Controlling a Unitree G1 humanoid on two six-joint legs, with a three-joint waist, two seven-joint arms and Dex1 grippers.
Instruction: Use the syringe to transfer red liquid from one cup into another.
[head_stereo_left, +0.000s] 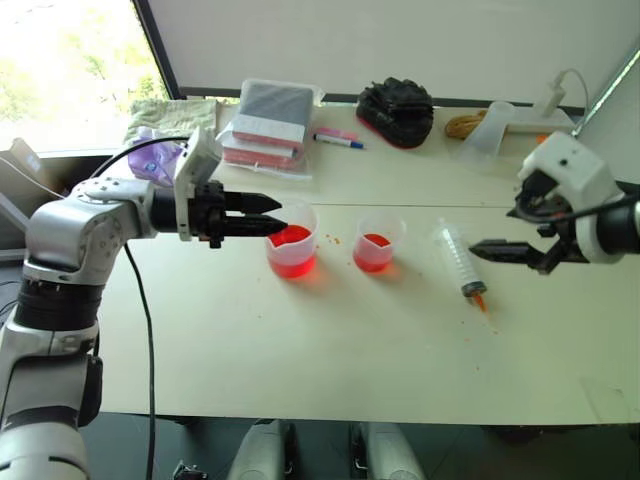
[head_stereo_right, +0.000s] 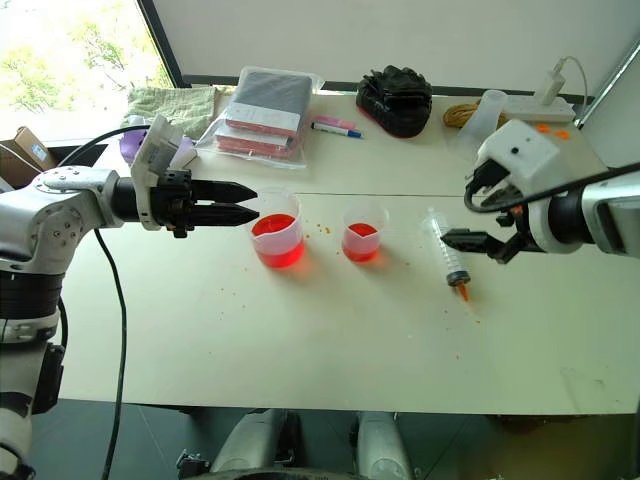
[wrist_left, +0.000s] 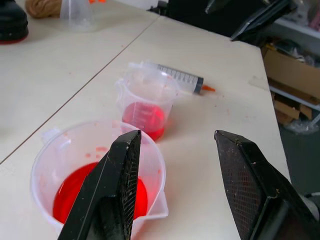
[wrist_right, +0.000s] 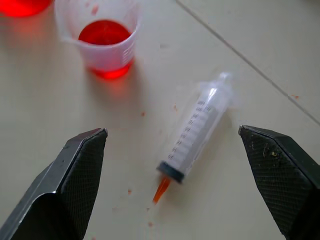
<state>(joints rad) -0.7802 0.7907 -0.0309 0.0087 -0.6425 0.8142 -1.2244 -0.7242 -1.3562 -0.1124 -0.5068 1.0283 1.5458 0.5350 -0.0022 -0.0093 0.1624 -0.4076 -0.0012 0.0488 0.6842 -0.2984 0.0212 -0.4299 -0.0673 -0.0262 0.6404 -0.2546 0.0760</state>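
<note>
- Right claw (wrist_right: 172, 145): wide open, holding nothing, up over the syringe (wrist_right: 195, 131).
- Syringe: flat on the desk (head_stereo_left: 300, 340), orange tip toward the desk's near edge, near the small cup (head_stereo_left: 376, 241).
- Left claw (head_stereo_left: 272, 215): open, empty, right at the big cup (head_stereo_left: 292, 239).
- Red liquid (head_stereo_left: 291, 238) in both cups.
</note>
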